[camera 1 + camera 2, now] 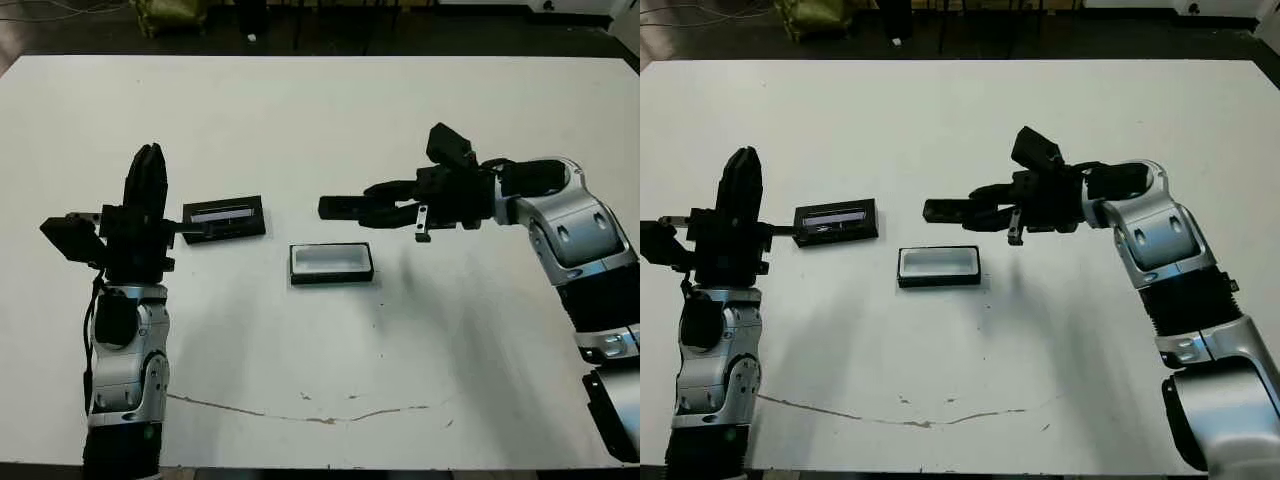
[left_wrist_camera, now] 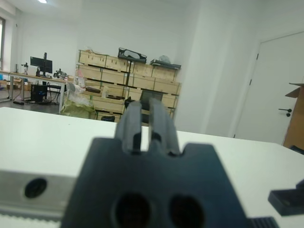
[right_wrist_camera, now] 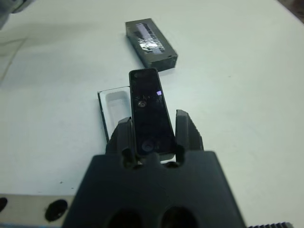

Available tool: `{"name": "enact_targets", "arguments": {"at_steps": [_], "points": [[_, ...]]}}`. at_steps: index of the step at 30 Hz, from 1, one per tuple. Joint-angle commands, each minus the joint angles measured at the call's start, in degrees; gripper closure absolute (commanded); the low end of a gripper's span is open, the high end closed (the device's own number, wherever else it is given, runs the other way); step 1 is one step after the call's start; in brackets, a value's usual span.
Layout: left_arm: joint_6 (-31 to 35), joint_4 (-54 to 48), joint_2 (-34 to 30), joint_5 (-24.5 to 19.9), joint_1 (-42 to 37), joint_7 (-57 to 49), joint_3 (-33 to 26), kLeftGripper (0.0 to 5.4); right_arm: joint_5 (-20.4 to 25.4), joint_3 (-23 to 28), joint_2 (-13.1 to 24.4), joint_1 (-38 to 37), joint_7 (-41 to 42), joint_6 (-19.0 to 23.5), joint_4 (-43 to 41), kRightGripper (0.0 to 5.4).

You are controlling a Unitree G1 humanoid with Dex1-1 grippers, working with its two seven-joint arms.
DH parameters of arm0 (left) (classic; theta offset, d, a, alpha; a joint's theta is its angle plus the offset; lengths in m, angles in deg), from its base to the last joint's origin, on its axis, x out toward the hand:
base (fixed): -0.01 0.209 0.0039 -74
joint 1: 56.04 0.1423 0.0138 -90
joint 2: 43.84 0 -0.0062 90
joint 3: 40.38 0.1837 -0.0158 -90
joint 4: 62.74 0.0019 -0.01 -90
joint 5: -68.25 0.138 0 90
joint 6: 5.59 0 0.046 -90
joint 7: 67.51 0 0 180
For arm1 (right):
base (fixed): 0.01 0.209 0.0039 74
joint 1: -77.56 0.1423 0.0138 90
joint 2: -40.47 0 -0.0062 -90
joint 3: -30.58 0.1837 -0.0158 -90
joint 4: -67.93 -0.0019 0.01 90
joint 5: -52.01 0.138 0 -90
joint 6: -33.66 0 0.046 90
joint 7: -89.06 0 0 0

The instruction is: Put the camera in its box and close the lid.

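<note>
So the white table (image 1: 320, 110) fills most of the head view, with a thin brownish crack line (image 1: 300, 412) running along near its front edge.

Right arm (image 1: 570, 235) comes in from the right edge and reaches across toward the middle. Its gripper (image 1: 390, 207) is clamped on the camera (image 3: 151, 110), one finger on each long side. In the wrist view the camera sticks out past the fingertips, with its little bluish-white patch facing up. It's held up off the table, sitting over the box and a bit toward the far edge from it.

Left arm (image 1: 125, 340) stands near the front-left corner with its gripper (image 1: 148, 180) pointing away toward the far edge. In its own wrist view the two fingers (image 2: 132, 124) sit close together with just a narrow slit between them, nothing held.

The lid (image 1: 225, 217) lies flat on the table just right of the left gripper, grey glossy strip facing up, left of the box and clearly apart from it.

The box (image 1: 331, 263) sits around the middle of the table, open, white lining showing, nothing inside. In the right wrist view it's partly hidden under the camera and fingers
</note>
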Motion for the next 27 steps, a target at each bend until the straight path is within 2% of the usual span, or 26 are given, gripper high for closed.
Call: {"name": "enact_targets", "arguments": {"at_steps": [1,12,27], "points": [[0.0,0.9,-0.2,0.7,1.4,-0.4,0.0,5.40,-0.1,-0.8,-0.7,0.3,1.1,0.6,0.9,5.03],[0.3,0.8,-0.2,0.6,1.5,-0.4,0.1,5.40,-2.5,-3.6,-2.1,2.0,5.4,-3.4,5.0,5.03],[0.3,1.0,-0.2,0.6,1.7,-0.4,0.1,5.40,-7.0,-6.4,-4.4,5.4,7.3,-6.4,11.4,5.03]]}}
